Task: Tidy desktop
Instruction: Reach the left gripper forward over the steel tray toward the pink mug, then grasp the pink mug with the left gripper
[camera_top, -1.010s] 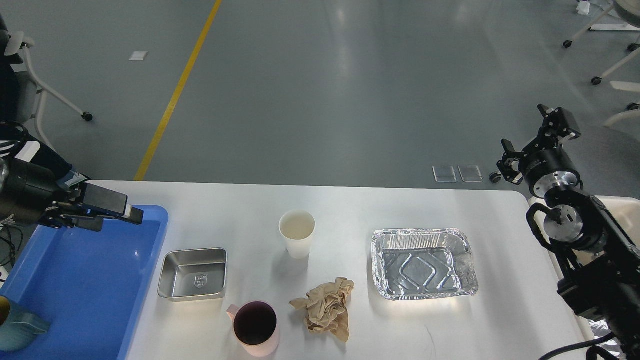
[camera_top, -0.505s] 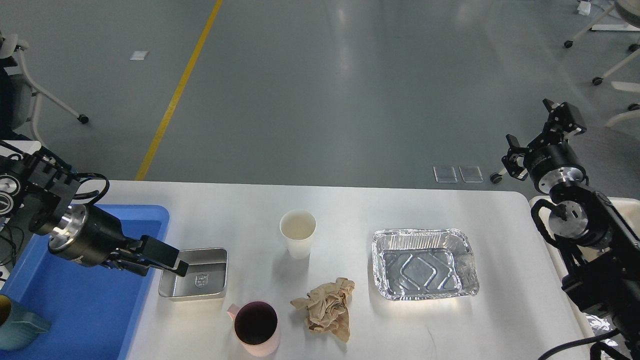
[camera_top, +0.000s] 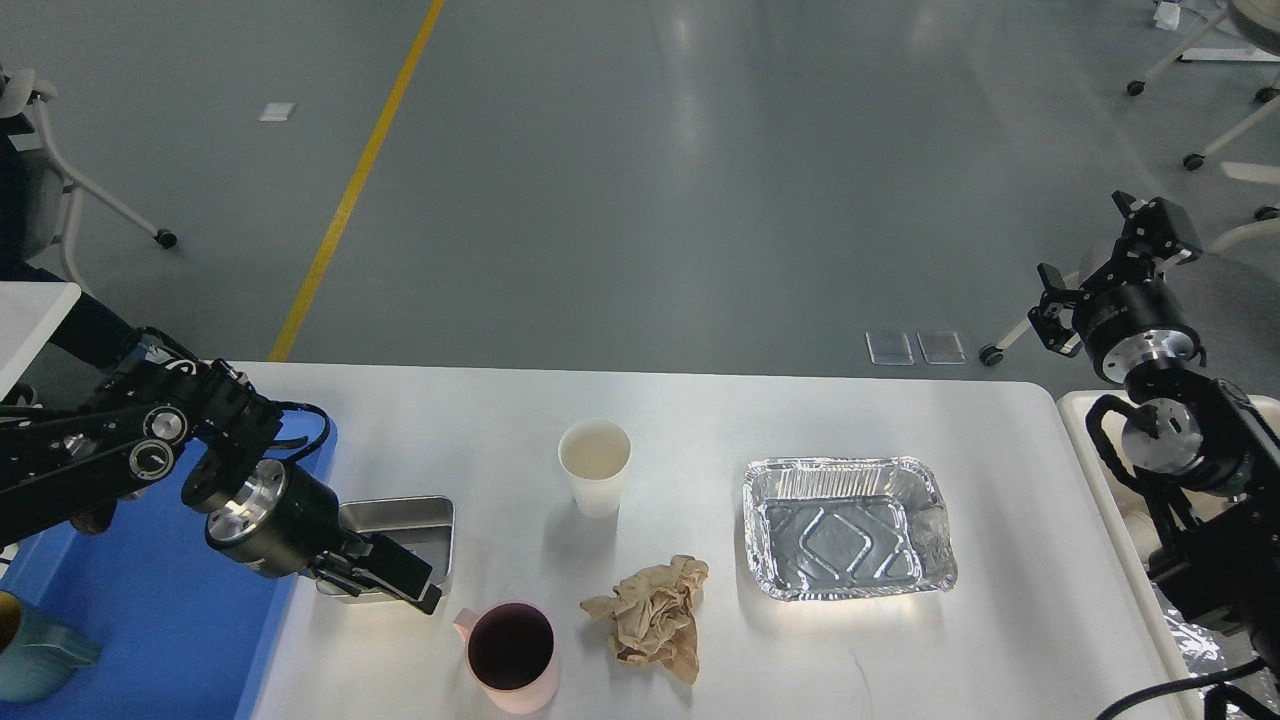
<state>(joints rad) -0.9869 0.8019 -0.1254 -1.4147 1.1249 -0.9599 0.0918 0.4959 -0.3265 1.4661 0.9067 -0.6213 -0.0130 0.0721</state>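
I had the left gripper (camera_top: 395, 575) low over the near edge of the steel pan (camera_top: 400, 525), beside the blue tray (camera_top: 150, 600), because the pink mug looked like the next thing to go in there; its fingers were too dark and end-on for me to tell how wide they stood. The right gripper (camera_top: 1115, 270) was parked high off the desktop's (camera_top: 1000, 640) far right corner, fingers spread and empty, clear of the cup (camera_top: 595, 465), mug (camera_top: 510, 655), crumpled paper (camera_top: 655, 615) and foil tray (camera_top: 850, 525).

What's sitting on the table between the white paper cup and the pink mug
In the head view, only bare desktop lies between the white paper cup and the pink mug; the crumpled brown paper sits off to the right.
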